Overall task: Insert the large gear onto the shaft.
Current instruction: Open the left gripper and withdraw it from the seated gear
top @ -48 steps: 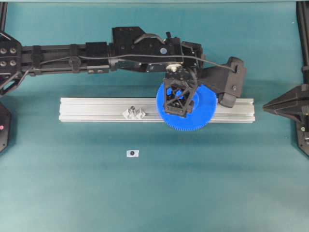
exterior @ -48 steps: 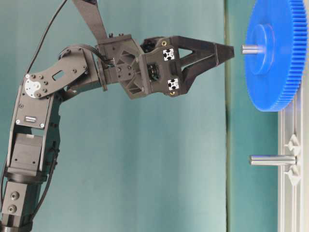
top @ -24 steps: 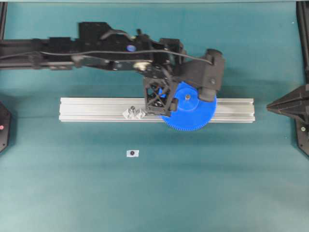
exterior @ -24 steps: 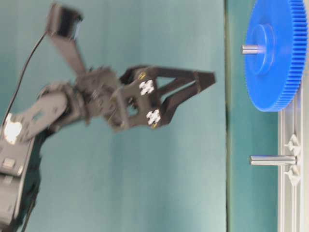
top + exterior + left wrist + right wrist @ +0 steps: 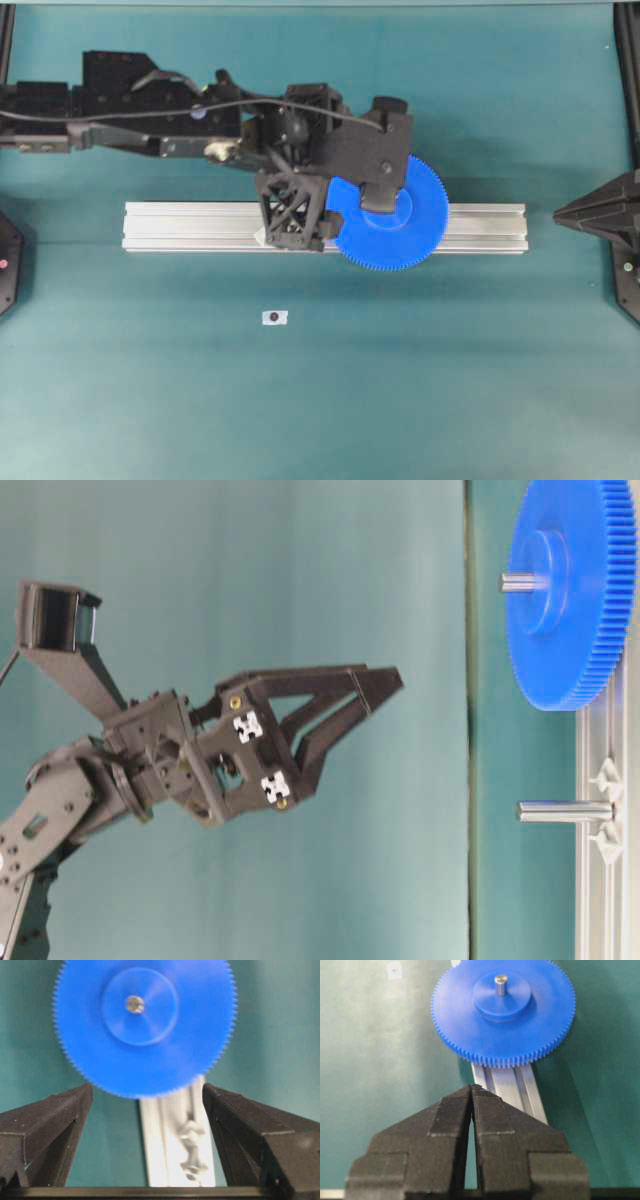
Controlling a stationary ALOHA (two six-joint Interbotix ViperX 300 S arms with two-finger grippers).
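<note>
Now large gear (image 5: pixel 502 1015) lies flat, shaft (image 5: pixel 500 984) upright.

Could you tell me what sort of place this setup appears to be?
Probably a robotics lab test bench: a plain teal mat, a silver aluminium rail carrying a bright-blue toothed plastic gear on a thin grey metal pin, and black robot arms at both sides.

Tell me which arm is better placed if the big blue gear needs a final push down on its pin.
Probably left. The left gripper hangs open close to the large gear, already seated on the shaft. The right gripper is shut, parked back along the rail.
</note>
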